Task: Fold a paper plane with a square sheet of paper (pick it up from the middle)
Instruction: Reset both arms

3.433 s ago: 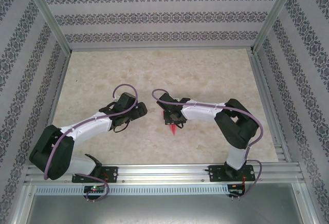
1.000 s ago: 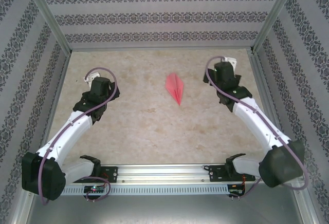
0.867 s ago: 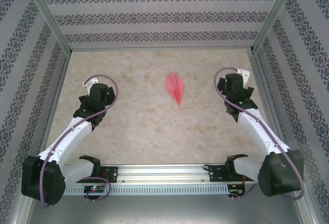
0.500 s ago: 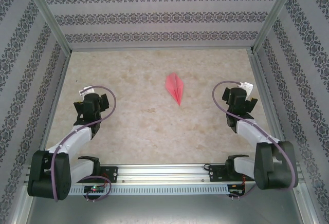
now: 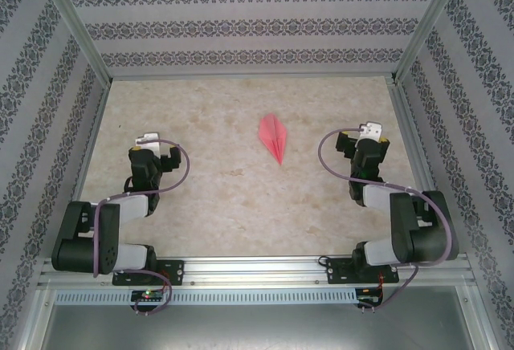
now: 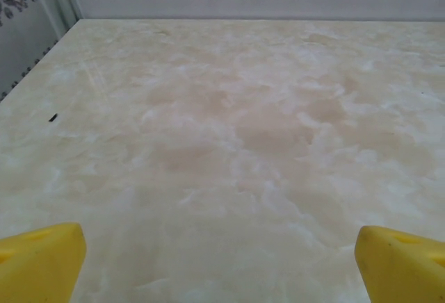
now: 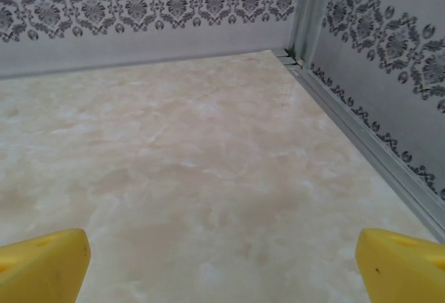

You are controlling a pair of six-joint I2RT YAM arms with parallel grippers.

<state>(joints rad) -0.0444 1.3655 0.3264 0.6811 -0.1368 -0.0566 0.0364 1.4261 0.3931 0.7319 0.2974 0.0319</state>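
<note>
A: Plane [image 5: 274, 137], where?

B: Flat on the table [image 5: 209, 197], in the far half, roughly midway between the two sides. Slim pink dart, tip aimed toward the near edge, wide tail farther off. Touching nothing else.

A: Finished, then?

B: Judged so: dart outline, darker line down the centre.

A: And the arms?

B: Folded low near their bases, one to each side, both well apart from the plane. On the left gripper [image 6: 221, 265]: jaws wide apart, nothing between them but bare table, yellow fingers [image 6: 38, 261] at the bottom corners of the wrist view. On the right gripper [image 7: 222, 265]: likewise spread wide and empty, facing the far right corner.

A: Handling, should a pick-up be needed?

B: Probably very light, thin and floppy at the wings. Easily creased or crushed by a hard squeeze. Likely to skate across that smooth top if nudged from one side.

A: Best place to take hold?

B: Mid-length on the centre crease, where the layers stack thickest. Gentle pinch across the fold, never on a wing edge or the tip. Cannot tell from above whether the crease stands proud enough to catch.
</note>
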